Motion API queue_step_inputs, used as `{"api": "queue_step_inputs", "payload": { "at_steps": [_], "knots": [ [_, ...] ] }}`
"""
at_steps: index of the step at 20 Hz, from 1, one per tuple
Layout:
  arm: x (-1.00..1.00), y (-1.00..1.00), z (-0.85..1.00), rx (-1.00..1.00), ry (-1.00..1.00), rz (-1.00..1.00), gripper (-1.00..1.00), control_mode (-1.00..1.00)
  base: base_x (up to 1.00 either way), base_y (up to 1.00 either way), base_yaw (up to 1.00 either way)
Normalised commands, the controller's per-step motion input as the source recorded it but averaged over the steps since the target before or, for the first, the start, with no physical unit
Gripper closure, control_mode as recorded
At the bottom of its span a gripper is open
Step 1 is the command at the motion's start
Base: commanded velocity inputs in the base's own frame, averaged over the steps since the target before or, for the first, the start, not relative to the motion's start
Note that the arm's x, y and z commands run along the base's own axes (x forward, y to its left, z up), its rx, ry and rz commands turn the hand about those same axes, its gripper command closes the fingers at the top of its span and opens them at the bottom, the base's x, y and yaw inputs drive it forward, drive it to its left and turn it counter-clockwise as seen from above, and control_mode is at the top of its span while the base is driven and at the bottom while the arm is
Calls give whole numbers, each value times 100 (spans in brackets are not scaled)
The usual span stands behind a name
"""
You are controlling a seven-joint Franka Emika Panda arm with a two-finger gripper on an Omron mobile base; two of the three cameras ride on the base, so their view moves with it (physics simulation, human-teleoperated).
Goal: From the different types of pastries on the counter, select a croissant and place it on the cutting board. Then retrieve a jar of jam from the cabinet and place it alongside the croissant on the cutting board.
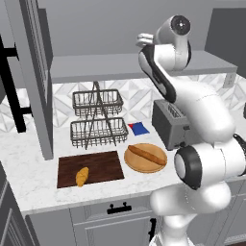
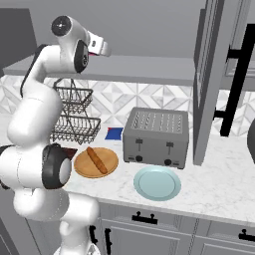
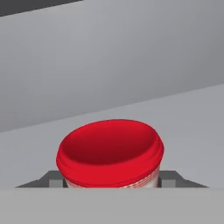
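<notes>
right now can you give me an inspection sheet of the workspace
surface: white marbled counter, with a grey drawer front below.
job's things: croissant lies on the cutting board; jar of jam stands on the grey cabinet shelf.
clutter: stick roll on round board, wire baskets, blue square, toaster, pale plate.
claw: up at the shelf, a finger each side of the jar; grip unclear.
cables: nothing seen.
surroundings: tiled backsplash.

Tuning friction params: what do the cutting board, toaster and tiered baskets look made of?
Cutting board: dark brown wood, matte, faint grain lines.
Toaster: brushed-looking grey metal, dull sheen; possibly painted.
Tiered baskets: thin dark metal wire, open mesh.
</notes>
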Motion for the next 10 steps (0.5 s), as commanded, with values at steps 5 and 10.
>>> {"api": "queue_step_inputs", "payload": {
  "at_steps": [5, 10],
  "knots": [
    [-100, 9, 17, -3, 2, 9, 100, -100, 0, 0, 0],
    [-100, 5, -48, -4, -1, 3, 100, -100, 0, 0, 0]
  ]
}}
